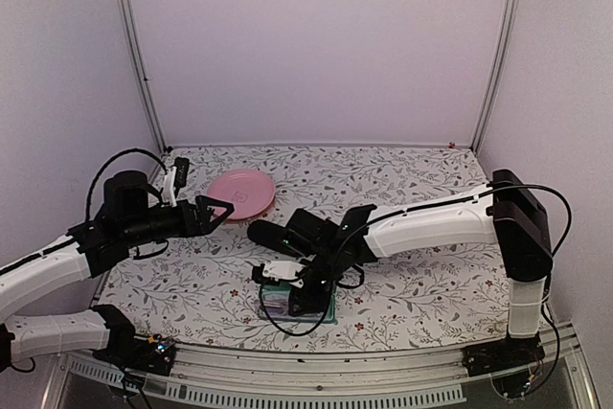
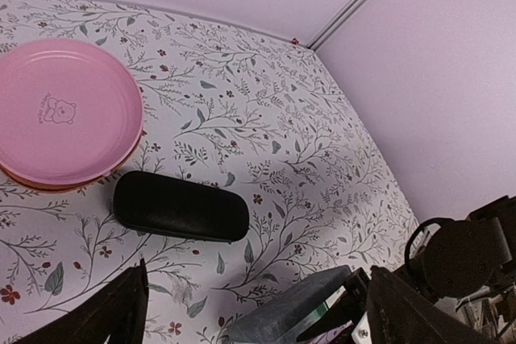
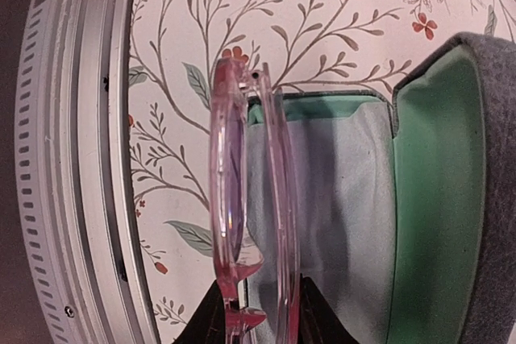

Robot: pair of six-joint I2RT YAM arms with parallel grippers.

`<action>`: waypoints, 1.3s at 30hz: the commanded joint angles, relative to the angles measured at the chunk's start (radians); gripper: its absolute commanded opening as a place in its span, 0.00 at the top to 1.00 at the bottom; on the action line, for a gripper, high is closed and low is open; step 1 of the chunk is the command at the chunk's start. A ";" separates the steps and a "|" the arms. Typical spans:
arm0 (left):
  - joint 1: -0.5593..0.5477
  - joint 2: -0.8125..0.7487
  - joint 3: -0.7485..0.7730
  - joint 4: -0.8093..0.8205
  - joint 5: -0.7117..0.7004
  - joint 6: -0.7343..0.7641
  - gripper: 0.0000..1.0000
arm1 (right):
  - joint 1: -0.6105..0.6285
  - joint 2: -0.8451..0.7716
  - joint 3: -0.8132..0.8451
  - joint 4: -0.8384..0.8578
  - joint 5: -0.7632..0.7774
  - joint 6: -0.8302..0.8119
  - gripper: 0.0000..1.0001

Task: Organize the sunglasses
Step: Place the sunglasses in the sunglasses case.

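Pale pink sunglasses (image 3: 228, 199) (translucent frame)

Sunglasses (image 3: 228, 199) are pale pink, case (image 3: 496, 159) grey and mint, cloth (image 3: 339, 199) perhaps bluish.

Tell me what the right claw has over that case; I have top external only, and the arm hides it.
Observer: Right wrist view: the right claw grips the pale pink sunglasses, folded, over the cloth in the open grey case.
Operator: Is the black case open?
Observer: Left wrist view shows it closed, beside the pink plate.
Operator: Is the left claw loaded?
Observer: No; its fingers are spread, nothing between them.
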 commanded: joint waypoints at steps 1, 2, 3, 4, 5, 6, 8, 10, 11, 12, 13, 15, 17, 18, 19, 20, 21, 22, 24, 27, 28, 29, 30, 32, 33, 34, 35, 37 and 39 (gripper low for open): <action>0.012 0.009 0.004 0.023 0.017 0.005 0.05 | -0.013 -0.022 -0.022 0.020 0.002 0.000 0.73; 0.011 0.009 0.001 0.027 0.019 0.004 0.05 | -0.015 -0.027 -0.030 0.021 0.002 0.000 0.73; 0.012 0.009 0.000 0.030 0.020 0.003 0.05 | -0.018 -0.031 -0.036 0.023 0.004 0.000 0.73; 0.012 0.010 -0.001 0.032 0.021 0.003 0.05 | -0.022 -0.034 -0.043 0.025 0.005 0.001 0.73; 0.011 0.011 0.000 0.032 0.022 0.003 0.05 | -0.025 -0.037 -0.050 0.026 0.006 0.001 0.73; 0.011 0.012 0.001 0.032 0.023 0.003 0.05 | -0.028 -0.042 -0.057 0.028 0.005 0.001 0.73; 0.011 0.012 0.002 0.032 0.023 0.001 0.05 | -0.032 -0.047 -0.069 0.031 0.002 0.002 0.73; 0.011 0.014 0.003 0.033 0.023 0.001 0.05 | -0.032 -0.051 -0.075 0.034 -0.001 0.002 0.73; 0.011 0.014 0.002 0.035 0.024 0.000 0.05 | -0.032 -0.053 -0.076 0.034 -0.004 0.001 0.73; 0.011 0.014 0.001 0.036 0.023 0.000 0.05 | -0.031 -0.053 -0.077 0.034 -0.006 0.001 0.73; 0.011 0.015 0.000 0.036 0.024 0.000 0.05 | -0.032 -0.055 -0.077 0.036 -0.008 0.001 0.73; 0.012 0.017 -0.001 0.039 0.026 -0.003 0.05 | -0.033 -0.055 -0.079 0.037 -0.012 0.003 0.73; 0.011 0.017 -0.001 0.039 0.027 -0.004 0.05 | -0.033 -0.056 -0.079 0.039 -0.015 0.006 0.73; 0.011 0.016 -0.001 0.038 0.027 -0.004 0.05 | -0.033 -0.058 -0.078 0.039 -0.016 0.007 0.73; 0.011 0.014 -0.002 0.037 0.028 -0.003 0.05 | -0.033 -0.060 -0.079 0.040 -0.019 0.008 0.72; 0.012 0.013 -0.004 0.037 0.027 -0.004 0.05 | -0.032 -0.065 -0.081 0.042 -0.020 0.010 0.72; 0.011 0.010 -0.005 0.037 0.027 -0.005 0.05 | -0.032 -0.069 -0.083 0.044 -0.021 0.011 0.72; 0.011 0.008 -0.008 0.037 0.026 -0.005 0.05 | -0.032 -0.073 -0.085 0.048 -0.026 0.011 0.72; 0.011 0.006 -0.010 0.039 0.026 -0.006 0.05 | -0.033 -0.084 -0.089 0.054 -0.037 0.012 0.72; 0.011 0.004 -0.013 0.040 0.029 -0.007 0.05 | -0.033 -0.090 -0.089 0.056 -0.050 0.009 0.72; 0.012 0.004 -0.014 0.040 0.029 -0.007 0.05 | -0.033 -0.089 -0.089 0.056 -0.050 0.008 0.72; 0.011 0.003 -0.015 0.038 0.030 -0.007 0.05 | -0.031 -0.088 -0.089 0.057 -0.052 0.007 0.72; 0.011 0.002 -0.014 0.038 0.030 -0.007 0.05 | -0.032 -0.087 -0.089 0.054 -0.053 0.006 0.72; 0.011 -0.001 -0.016 0.038 0.032 -0.008 0.05 | -0.033 -0.082 -0.089 0.054 -0.059 0.003 0.72; 0.011 -0.001 -0.016 0.038 0.032 -0.008 0.05 | -0.032 -0.080 -0.088 0.052 -0.059 0.001 0.72; 0.011 -0.003 -0.018 0.038 0.032 -0.008 0.05 | -0.033 -0.078 -0.088 0.050 -0.060 0.000 0.72; 0.011 -0.003 -0.018 0.038 0.031 -0.007 0.05 | -0.032 -0.077 -0.088 0.051 -0.059 -0.001 0.72; 0.011 0.000 -0.019 0.039 0.030 -0.007 0.05 | -0.032 -0.075 -0.087 0.047 -0.060 -0.001 0.72; 0.011 0.003 -0.017 0.042 0.034 -0.008 0.05 | -0.032 -0.075 -0.088 0.045 -0.064 -0.002 0.72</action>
